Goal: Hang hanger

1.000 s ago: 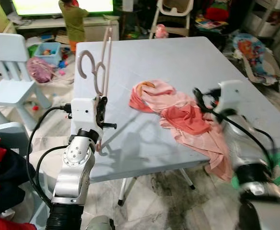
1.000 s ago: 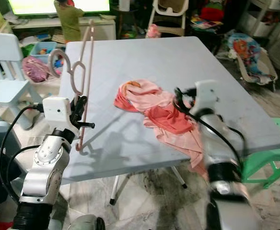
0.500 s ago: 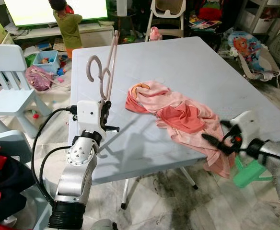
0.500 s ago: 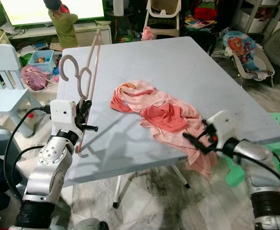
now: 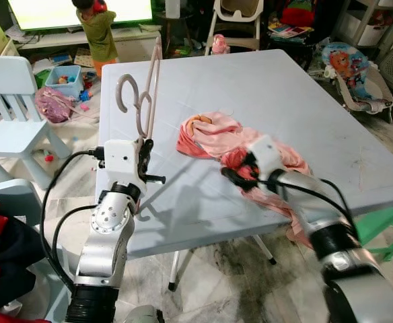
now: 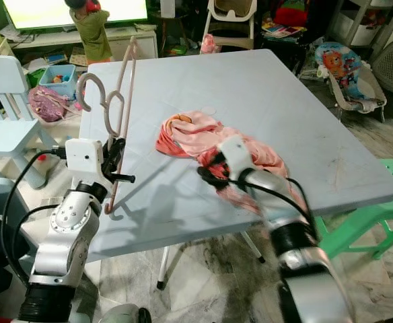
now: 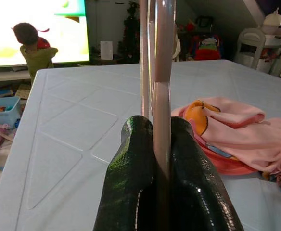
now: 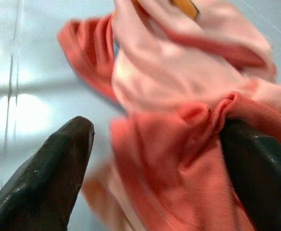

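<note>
Hanger-wise, the pale pink plastic hanger [image 5: 143, 94] stands upright by the near-left edge of the light blue tabletop [image 5: 304, 101], pinched tight in the left gripper [image 7: 155, 159]. Right gripper [image 8: 155, 159] is spread wide, straddling the crumpled pink and coral garment [image 5: 250, 151] mid-tabletop. Looks like the grab-the-cloth step, so next it needs to close on fabric. Plenty of bare surface behind; the garment trails over the near edge.

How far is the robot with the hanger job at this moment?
Done: the left gripper holds the pink hanger upright, jaws shut on it. In hand: the right gripper, jaws open, is at the pink garment on the table. Left: gripping the garment and hanging it.
</note>
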Robot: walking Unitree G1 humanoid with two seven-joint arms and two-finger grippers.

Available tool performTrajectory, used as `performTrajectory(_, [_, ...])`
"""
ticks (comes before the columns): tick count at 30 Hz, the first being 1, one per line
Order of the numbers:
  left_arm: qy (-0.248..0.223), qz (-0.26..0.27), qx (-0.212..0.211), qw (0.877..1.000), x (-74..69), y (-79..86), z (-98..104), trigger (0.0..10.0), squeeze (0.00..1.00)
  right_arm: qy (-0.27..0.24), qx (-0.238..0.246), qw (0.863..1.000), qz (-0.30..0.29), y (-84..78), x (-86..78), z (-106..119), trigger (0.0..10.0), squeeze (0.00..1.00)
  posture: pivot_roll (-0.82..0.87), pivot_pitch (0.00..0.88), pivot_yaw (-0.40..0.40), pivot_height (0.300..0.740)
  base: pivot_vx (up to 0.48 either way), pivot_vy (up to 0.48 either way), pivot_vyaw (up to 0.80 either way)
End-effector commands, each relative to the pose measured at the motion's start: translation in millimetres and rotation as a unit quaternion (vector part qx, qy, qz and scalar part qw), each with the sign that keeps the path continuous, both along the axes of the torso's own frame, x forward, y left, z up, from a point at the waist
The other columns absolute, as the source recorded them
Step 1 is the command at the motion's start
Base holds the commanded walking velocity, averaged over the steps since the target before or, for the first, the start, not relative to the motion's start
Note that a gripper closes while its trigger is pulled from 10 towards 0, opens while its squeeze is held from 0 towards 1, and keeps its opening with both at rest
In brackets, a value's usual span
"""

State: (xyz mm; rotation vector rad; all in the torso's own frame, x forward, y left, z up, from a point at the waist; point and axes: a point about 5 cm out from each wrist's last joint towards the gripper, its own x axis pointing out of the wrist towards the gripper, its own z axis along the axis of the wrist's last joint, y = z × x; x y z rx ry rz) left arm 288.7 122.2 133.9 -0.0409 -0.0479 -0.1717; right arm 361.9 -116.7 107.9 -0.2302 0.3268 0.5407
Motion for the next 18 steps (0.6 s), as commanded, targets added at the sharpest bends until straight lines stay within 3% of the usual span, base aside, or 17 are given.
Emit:
performTrajectory(1, [0.062, 0.002, 0.004, 0.998, -3.9, -1.0, -25, 10.0, 0.00, -0.004, 0.015, 0.999, -0.039, 0.7, 8.5, 6, 10.0, 1.00, 0.05, 0.000, -0.044, 0.740, 0.000, 0.000, 0.00])
performTrajectory(5, [0.060, 0.005, 0.004, 0.998, -3.7, -0.1, -24, 10.0, 0.00, 0.008, 0.075, 0.994, -0.076, 9.7, 16.9, 14, 10.0, 1.00, 0.06, 0.002, -0.046, 0.740, 0.000, 0.000, 0.00])
performTrajectory(11, [0.062, 0.012, 0.005, 0.998, -4.7, 3.4, -25, 10.0, 0.00, -0.038, 0.072, 0.993, -0.087, -0.6, 23.2, 27, 10.0, 1.00, 0.06, 0.000, -0.052, 0.740, 0.000, 0.000, 0.00])
performTrajectory(13, [0.062, 0.012, 0.004, 0.998, -5.0, 2.7, -25, 10.0, 0.00, -0.055, 0.019, 0.996, -0.067, -13.6, 24.5, 30, 10.0, 1.00, 0.06, 0.000, -0.052, 0.740, 0.000, 0.000, 0.00])
performTrajectory(14, [0.062, 0.011, 0.003, 0.998, -4.8, 2.1, -25, 10.0, 0.00, -0.060, -0.002, 0.996, -0.059, -17.1, 24.7, 31, 10.0, 0.73, 0.06, 0.000, -0.052, 0.740, 0.000, 0.000, 0.00])
performTrajectory(15, [0.063, 0.010, 0.003, 0.998, -4.9, 1.4, -25, 10.0, 0.00, -0.062, -0.013, 0.997, -0.053, -21.7, 25.1, 33, 10.0, 0.11, 0.05, 0.000, -0.048, 0.740, 0.000, 0.000, 0.00])
performTrajectory(16, [0.064, 0.006, 0.002, 0.998, -5.0, -0.2, -25, 10.0, 0.00, -0.066, -0.029, 0.997, -0.039, -32.2, 25.9, 38, 10.0, 0.00, 0.05, 0.000, -0.048, 0.740, 0.000, 0.000, 0.00])
performTrajectory(18, [0.066, 0.003, 0.001, 0.998, -4.9, -0.9, -26, 10.0, 0.00, -0.068, -0.046, 0.996, -0.030, -41.7, 26.3, 43, 10.0, 0.00, 0.05, 0.000, -0.048, 0.740, 0.000, 0.000, 0.00])
